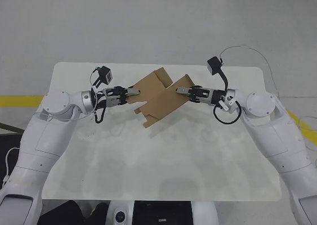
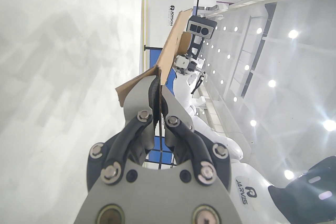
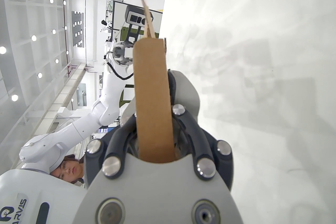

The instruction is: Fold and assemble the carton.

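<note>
A flat brown carton (image 1: 159,98) hangs above the white table (image 1: 158,163), held between both arms near the table's far side. My left gripper (image 1: 129,92) is shut on its left flap; in the left wrist view the cardboard (image 2: 172,46) runs edge-on between the pads of the left gripper (image 2: 158,88). My right gripper (image 1: 184,91) is shut on the carton's right flap. In the right wrist view a brown cardboard strip (image 3: 152,93) passes between the fingers of the right gripper (image 3: 155,75) and hides most of the left finger. The carton is unfolded, with panels slanting down toward the table's middle.
The white table (image 3: 262,51) is bare around the carton, with free room across its near half. Grey floor and a yellow line (image 1: 6,101) lie beyond the table's edges. Cables (image 1: 259,56) trail off the right arm at the back right.
</note>
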